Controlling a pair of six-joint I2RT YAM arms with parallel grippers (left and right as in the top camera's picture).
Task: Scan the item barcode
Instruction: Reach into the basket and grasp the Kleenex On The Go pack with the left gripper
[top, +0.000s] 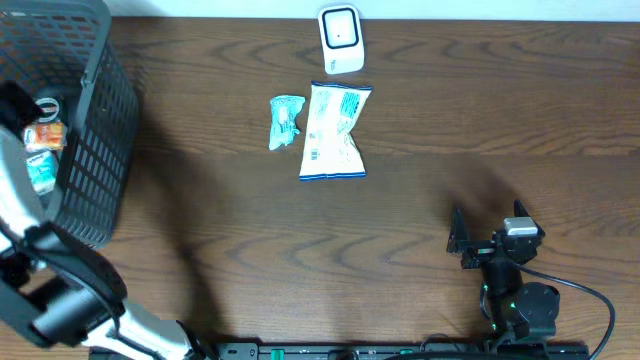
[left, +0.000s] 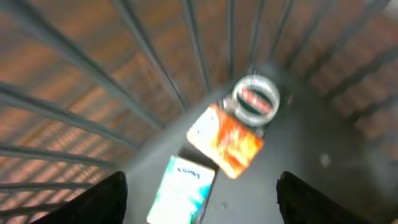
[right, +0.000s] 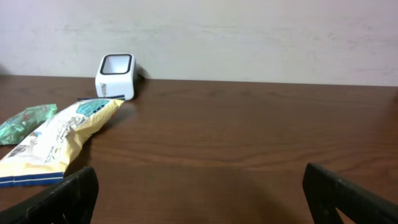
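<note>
the left gripper (left: 200, 190) hangs wide and empty inside the basket (top: 95, 120), at 9 o'clock on the table (top: 300, 260). the item to scan is, i judge, one of three things on the basket floor. they are an orange packet (left: 229, 142), a teal packet (left: 181, 190) touching it at its 7 o'clock, and a round tub (left: 255, 99) touching it at its 1 o'clock. the wrist view is blurred, so no barcode can be made out.

the main risk is the crowding: jaws this wide could close on two packets at once, or push a flat one across the floor without lifting it. a finger could also catch the basket's wires on the way down or up. a packet pinched by a corner may droop and show the scanner (top: 340, 38) the wrong face.

the scanner stands at 12 o'clock, close to the table's far edge, so there is little room behind it. a white bag (top: 335, 135) and a green packet (top: 286, 122) lie side by side just at its 6 o'clock, and a low carry could sweep them. the basket walls close in on every side, so the only way out is upward. between basket and scanner the wood is bare. the right gripper (top: 458, 238) rests wide and empty at 4 o'clock, well apart from that path.
</note>
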